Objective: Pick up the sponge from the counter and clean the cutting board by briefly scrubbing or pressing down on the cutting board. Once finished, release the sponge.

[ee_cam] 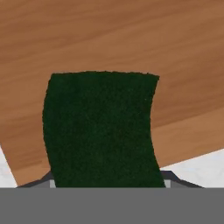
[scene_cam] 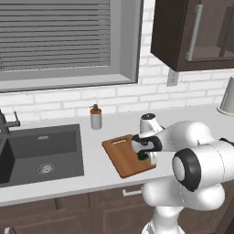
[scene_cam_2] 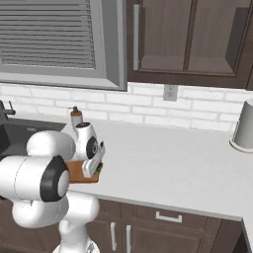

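The reddish-brown cutting board (scene_cam: 119, 155) lies on the light counter (scene_cam: 96, 176) just right of the sink. My gripper (scene_cam: 145, 157) hangs low over the board's near right part, shut on the sponge (scene_cam: 143, 156). In the hand view the dark green sponge (ee_cam: 100, 127) sits between the fingertips, with the wood grain of the board (ee_cam: 109, 35) close behind it and a strip of counter (ee_cam: 205, 168) at the lower right. From the right base view the sponge (scene_cam_2: 99, 168) peeks out under the hand (scene_cam_2: 94, 170), above the board's edge (scene_cam_2: 76, 173). I cannot tell if the sponge touches the board.
A dark sink (scene_cam: 41, 153) with a faucet (scene_cam: 7, 123) lies left of the board. A soap dispenser (scene_cam: 95, 117) stands behind the board by the wall. A pale grey vessel (scene_cam_2: 243, 126) stands far right on the counter. Dark wall cabinets (scene_cam: 192, 32) hang overhead.
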